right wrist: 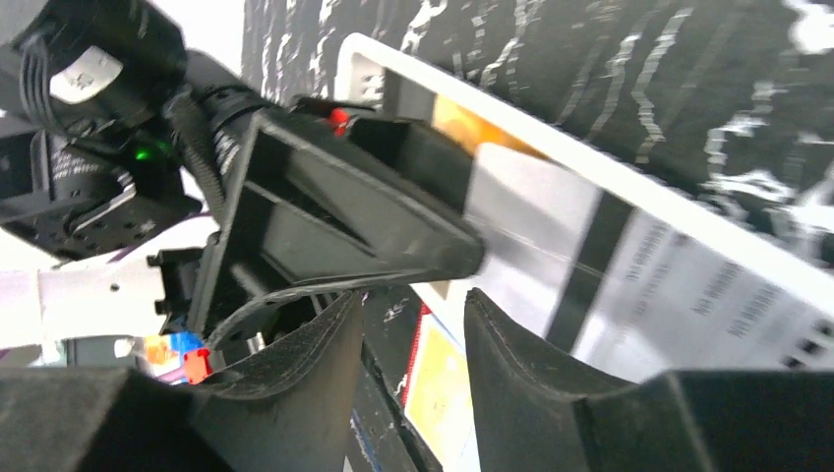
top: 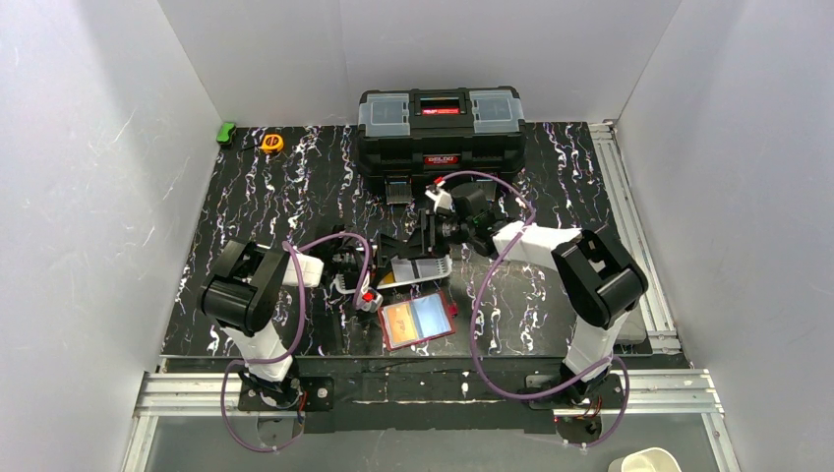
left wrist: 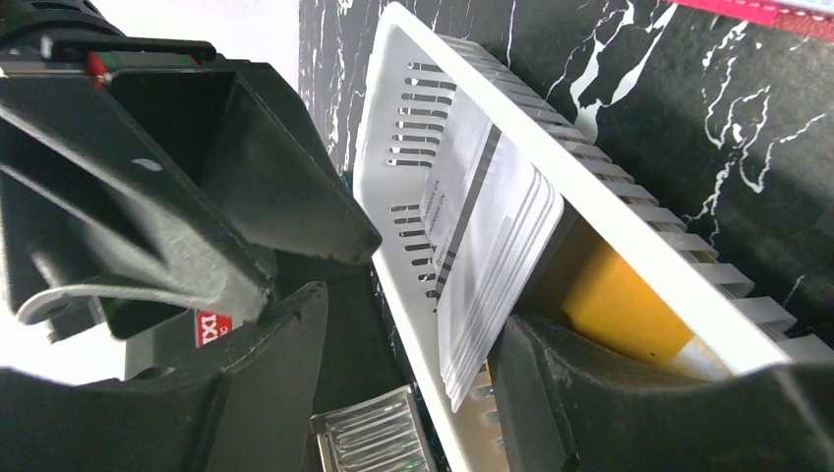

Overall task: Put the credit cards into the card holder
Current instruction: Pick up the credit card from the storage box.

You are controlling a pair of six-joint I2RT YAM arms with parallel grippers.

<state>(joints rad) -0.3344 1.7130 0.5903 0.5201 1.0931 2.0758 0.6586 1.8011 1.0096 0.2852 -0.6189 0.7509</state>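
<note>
The red card holder (top: 418, 322) lies open near the front edge, with an orange and a light blue card showing in it. Behind it a white mesh basket (top: 425, 267) stands tilted. A stack of grey-silver credit cards (left wrist: 492, 246) leans on its slotted wall (left wrist: 393, 147), with an orange card (left wrist: 615, 300) behind them. My left gripper (left wrist: 413, 315) is open and straddles that wall, one finger (left wrist: 590, 393) inside under the cards. My right gripper (right wrist: 413, 300) is open and empty, hovering beside the stack (right wrist: 629, 285), with the holder's red edge (right wrist: 421, 334) below it.
A big black toolbox (top: 440, 133) stands at the back centre. An orange tape measure (top: 272, 143) and a green object (top: 226, 132) sit at the back left. Both grippers crowd close together at the basket. White walls enclose the table on three sides.
</note>
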